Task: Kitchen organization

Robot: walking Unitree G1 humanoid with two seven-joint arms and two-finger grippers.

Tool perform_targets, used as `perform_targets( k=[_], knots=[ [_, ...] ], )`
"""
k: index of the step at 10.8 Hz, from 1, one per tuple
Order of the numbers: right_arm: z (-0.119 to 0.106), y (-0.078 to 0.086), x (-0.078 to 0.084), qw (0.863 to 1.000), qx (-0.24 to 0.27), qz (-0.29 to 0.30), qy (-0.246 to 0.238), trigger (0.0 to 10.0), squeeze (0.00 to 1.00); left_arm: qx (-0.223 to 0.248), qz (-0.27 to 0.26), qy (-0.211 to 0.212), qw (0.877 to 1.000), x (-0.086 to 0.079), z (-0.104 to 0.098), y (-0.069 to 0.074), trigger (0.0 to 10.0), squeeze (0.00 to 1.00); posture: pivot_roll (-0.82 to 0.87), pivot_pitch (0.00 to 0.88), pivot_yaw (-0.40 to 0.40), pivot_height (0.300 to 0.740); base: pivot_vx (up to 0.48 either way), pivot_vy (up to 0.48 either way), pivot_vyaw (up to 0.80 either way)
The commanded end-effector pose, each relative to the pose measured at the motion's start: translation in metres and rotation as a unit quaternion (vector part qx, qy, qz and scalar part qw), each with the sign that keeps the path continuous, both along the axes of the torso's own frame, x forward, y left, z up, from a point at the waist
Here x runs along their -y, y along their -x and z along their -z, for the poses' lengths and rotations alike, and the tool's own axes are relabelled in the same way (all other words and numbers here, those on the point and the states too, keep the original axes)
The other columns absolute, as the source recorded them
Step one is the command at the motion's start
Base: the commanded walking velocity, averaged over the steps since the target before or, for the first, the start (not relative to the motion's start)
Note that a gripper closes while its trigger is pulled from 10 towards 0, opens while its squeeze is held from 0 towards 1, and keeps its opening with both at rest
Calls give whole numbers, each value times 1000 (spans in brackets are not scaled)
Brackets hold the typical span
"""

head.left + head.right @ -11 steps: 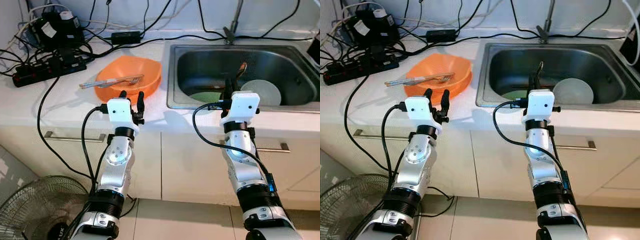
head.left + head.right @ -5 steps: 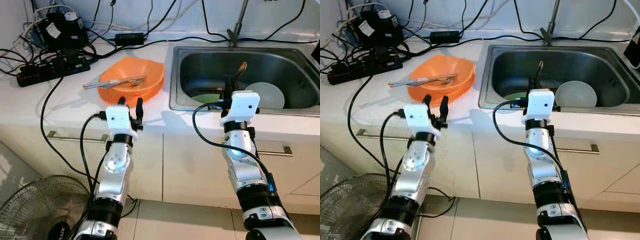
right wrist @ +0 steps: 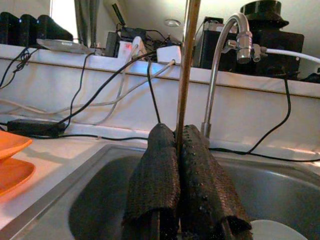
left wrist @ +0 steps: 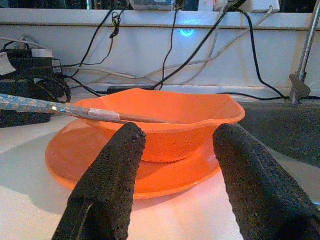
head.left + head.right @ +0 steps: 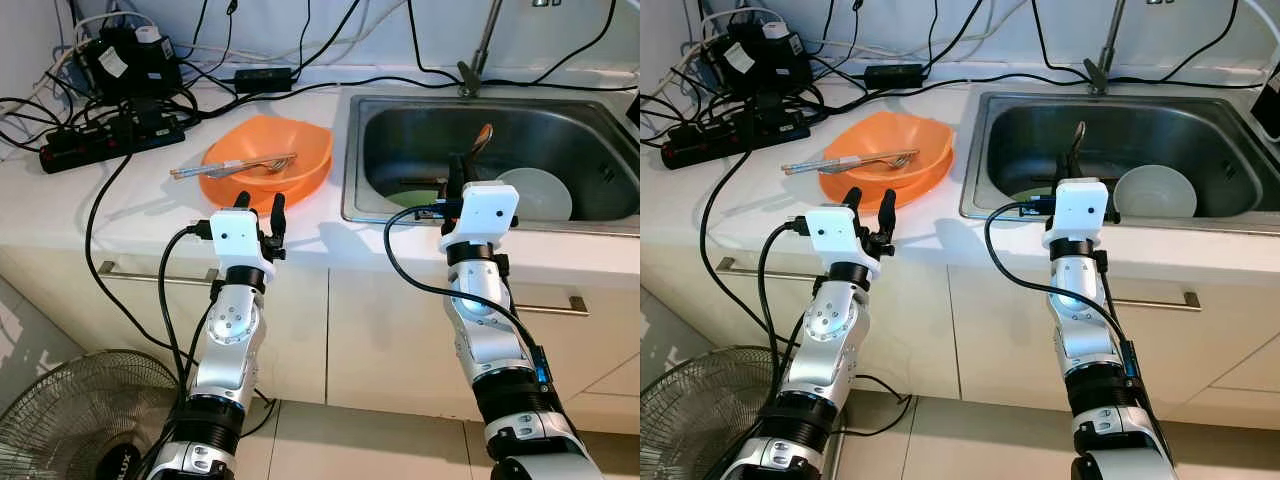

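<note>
A: Our right gripper (image 5: 1072,168) is clamped on a thin spoon (image 3: 186,70), handle pinched between closed fingers, bowl end up, over the sink (image 5: 1040,110). We judge it stiff, light and slippery; grip is low on the shaft.

B: Our left gripper (image 4: 172,150) is spread wide, holding nothing, with the orange bowl (image 4: 165,120) on its orange plate (image 4: 100,170) just ahead. Likely light plastic; we'd take the rim. No readable labels.

orange bowl (image 5: 268,163), orange plate (image 4: 125,170), steel sink (image 5: 580,112)
</note>
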State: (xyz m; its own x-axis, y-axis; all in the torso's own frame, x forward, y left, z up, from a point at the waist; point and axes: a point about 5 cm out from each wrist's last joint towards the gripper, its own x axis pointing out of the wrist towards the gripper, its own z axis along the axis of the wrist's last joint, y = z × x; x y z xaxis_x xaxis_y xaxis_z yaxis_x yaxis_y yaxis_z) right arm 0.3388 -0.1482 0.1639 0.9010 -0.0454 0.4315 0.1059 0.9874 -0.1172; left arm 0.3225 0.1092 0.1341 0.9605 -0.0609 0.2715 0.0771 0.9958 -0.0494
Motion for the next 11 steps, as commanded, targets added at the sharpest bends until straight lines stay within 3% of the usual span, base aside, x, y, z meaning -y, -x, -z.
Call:
perform_targets(
  k=[1,11],
  knots=[
    [-9,-1,-2,1000,18,-5,-5,10000,0,1,2,-5,1000,0,-2,0,10000,0,83,0,52,740,390,0,0],
    [-10,-1,-3,1000,21,-4,-9,10000,0,12,10,-4,1000,3,-7,0,10000,0,84,0,54,740,471,0,0]
  ],
)
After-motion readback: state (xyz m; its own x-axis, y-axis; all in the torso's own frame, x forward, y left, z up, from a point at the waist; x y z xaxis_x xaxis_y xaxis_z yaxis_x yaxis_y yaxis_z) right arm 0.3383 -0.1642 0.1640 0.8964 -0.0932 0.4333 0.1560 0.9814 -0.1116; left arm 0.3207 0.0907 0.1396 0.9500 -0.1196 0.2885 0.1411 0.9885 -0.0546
